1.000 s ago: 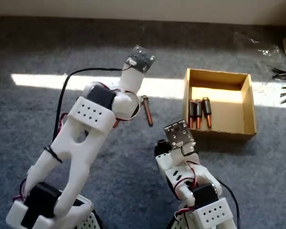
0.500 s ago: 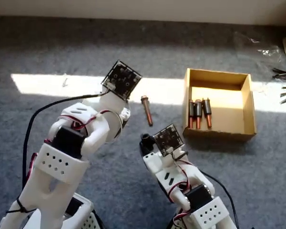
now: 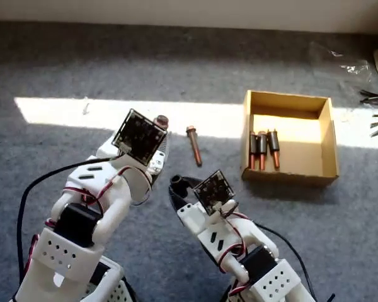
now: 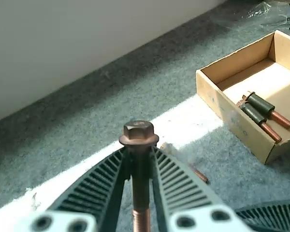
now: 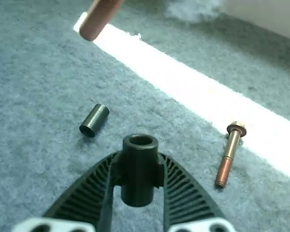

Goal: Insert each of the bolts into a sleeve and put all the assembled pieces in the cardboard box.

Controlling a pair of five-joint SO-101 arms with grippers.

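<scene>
My left gripper [image 4: 140, 155] is shut on a copper bolt [image 4: 138, 137], held head-up; in the high view its head [image 3: 160, 119] pokes out past the left wrist. My right gripper [image 5: 140, 162] is shut on a dark sleeve [image 5: 139, 176], bore open upward, low over the carpet [image 3: 176, 183]. The held bolt's tip [image 5: 100, 17] hangs apart from the sleeve, farther off. A second bolt [image 3: 194, 145] [image 5: 229, 154] lies loose on the carpet between the arms and the cardboard box [image 3: 327, 135]. A loose sleeve [image 5: 94, 120] lies on its side. Three assembled pieces [image 3: 263, 148] rest in the box.
Grey carpet with a bright sun strip [image 3: 57, 108] across it. Black cable ties [image 3: 375, 113] and clear plastic [image 3: 340, 63] lie at the far right beyond the box. A pale wall [image 4: 63, 43] runs along the far side.
The left arm rose, its held bolt now upright. The right arm shifted left with the sleeve. The loose bolt stayed put.
</scene>
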